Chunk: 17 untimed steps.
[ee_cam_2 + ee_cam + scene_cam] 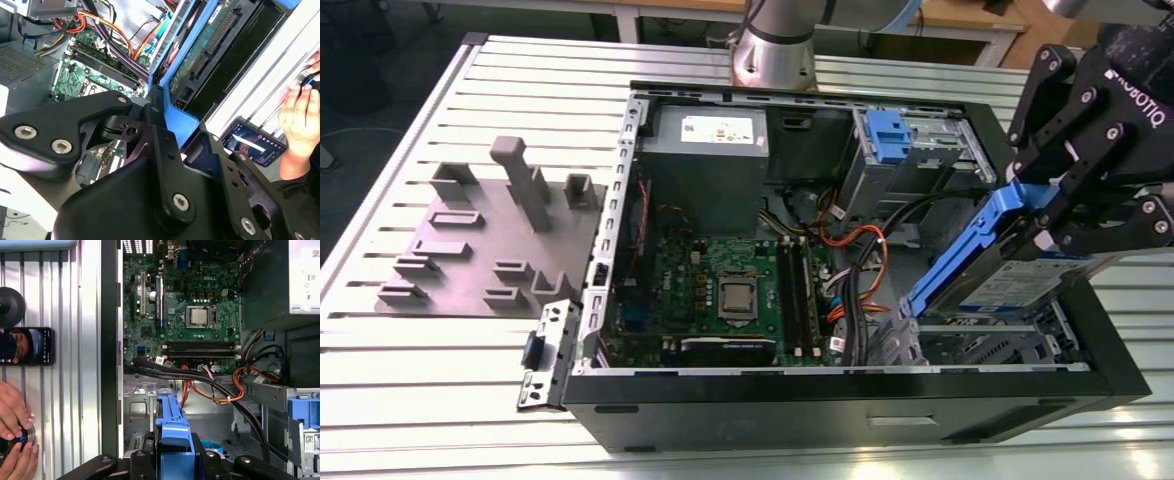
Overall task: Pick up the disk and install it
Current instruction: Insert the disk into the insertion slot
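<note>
The disk (1003, 282), a silver drive with a white-and-blue label in a blue bracket, hangs tilted over the drive cage (987, 345) at the open computer case's near corner, on the exterior view's right. My black gripper (1051, 212) is shut on the bracket's upper end. In the second wrist view the gripper (175, 136) clamps the blue bracket, and the disk (202, 47) shows its green board side. In the first wrist view the disk's bracket (172, 425) rises from the gripper (173, 461), above the cage floor.
The motherboard (727, 285) and orange and black cables (854, 260) fill the case. A blue handle (887, 135) sits on the far cage. A grey fixture plate (467, 240) lies on the slatted table. Beside the case are a person's hand (12, 415) and a phone (25, 346).
</note>
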### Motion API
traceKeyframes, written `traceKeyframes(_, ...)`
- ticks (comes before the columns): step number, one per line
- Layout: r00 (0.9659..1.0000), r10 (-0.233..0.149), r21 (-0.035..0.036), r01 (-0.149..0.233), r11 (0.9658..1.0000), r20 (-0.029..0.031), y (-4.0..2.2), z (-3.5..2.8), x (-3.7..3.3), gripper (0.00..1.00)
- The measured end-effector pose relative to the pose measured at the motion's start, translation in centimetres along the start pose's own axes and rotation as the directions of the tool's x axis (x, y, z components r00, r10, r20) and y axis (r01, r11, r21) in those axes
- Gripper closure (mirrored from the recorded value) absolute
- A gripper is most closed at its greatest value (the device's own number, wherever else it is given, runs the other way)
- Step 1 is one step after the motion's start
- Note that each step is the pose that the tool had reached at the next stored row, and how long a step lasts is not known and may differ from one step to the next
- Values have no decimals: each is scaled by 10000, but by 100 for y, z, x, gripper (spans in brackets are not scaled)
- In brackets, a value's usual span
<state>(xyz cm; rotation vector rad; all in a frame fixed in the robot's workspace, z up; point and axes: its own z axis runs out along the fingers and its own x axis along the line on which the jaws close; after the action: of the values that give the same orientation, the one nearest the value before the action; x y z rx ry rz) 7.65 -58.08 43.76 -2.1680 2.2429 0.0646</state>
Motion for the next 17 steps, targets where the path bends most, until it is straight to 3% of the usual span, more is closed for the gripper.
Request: traceKeyframes(17, 10000, 0, 0, 0, 10000, 0, -7, 86, 9, 64)
